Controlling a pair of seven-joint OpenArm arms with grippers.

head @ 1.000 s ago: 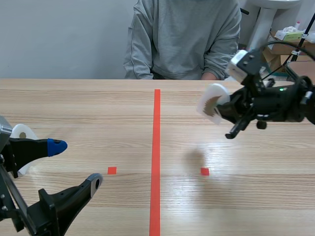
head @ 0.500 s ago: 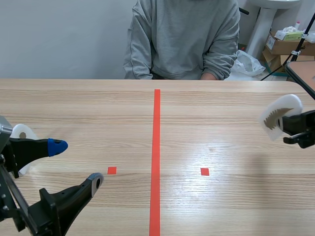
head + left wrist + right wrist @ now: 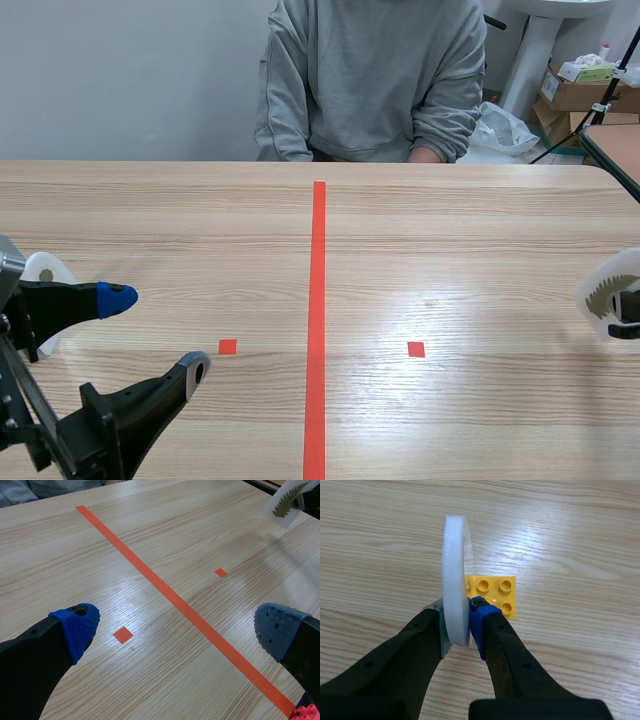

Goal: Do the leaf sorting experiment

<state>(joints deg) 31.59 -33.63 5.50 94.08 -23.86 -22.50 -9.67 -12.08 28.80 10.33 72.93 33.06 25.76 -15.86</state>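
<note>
My right gripper [image 3: 462, 625] is shut on a white foam disc [image 3: 455, 580] held on edge, just above the table. In the scene view that disc [image 3: 610, 292], bearing a dark fern leaf, shows at the far right edge of the table. The left wrist view catches the same disc [image 3: 288, 501] far ahead of my left gripper. A yellow studded brick [image 3: 492, 594] lies flat on the table right behind the disc. My left gripper [image 3: 155, 335] hangs open at the near left, its blue pads [image 3: 77, 625] wide apart with nothing between. Another white disc [image 3: 45, 272] sits behind the left arm, mostly hidden.
A person in a grey sweatshirt [image 3: 370, 80] sits across the table. An orange-red tape line [image 3: 317, 320] runs down the table's middle, with small tape squares [image 3: 227, 347] either side. Boxes and a bag stand on the floor at the back right.
The right arm has swung from above the table's right centre out to the far right edge and lower, carrying the leaf disc. The left arm has not moved.
</note>
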